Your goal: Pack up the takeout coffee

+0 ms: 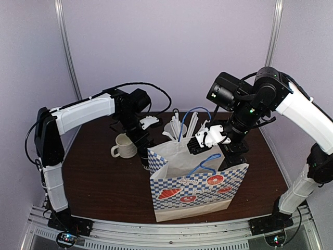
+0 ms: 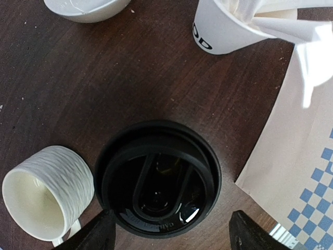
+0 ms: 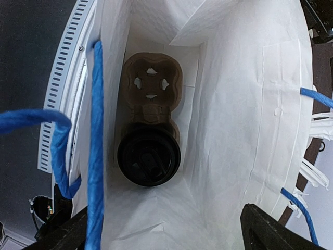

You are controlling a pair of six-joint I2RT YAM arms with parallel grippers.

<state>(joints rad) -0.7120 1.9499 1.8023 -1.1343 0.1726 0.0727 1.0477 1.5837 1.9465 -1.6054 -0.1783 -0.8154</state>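
Note:
One takeout coffee (image 2: pixel 157 177), a black cup with a black round lid, stands on the brown table between a cream mug (image 2: pixel 44 192) and the paper bag (image 2: pixel 296 156). My left gripper (image 2: pixel 171 235) hangs just above it, open, a finger on either side of the lid and a gap on the right. The other takeout coffee (image 3: pixel 149 156) sits in a brown cardboard carrier (image 3: pixel 151 78) at the bottom of the bag. My right gripper (image 3: pixel 166 234) is open over the bag's mouth, holding nothing. In the top view the left gripper (image 1: pixel 143 148) is left of the bag (image 1: pixel 197 182) and the right gripper (image 1: pixel 208 138) above it.
A white cup of stirrers (image 2: pixel 223 26) stands behind the bag, and a white dish (image 2: pixel 86 8) lies further back. The carrier's second slot (image 3: pixel 151 83) is vacant. Blue rope handles (image 3: pixel 96 146) hang at the bag's rim. The mug (image 1: pixel 124 147) is left of the left gripper.

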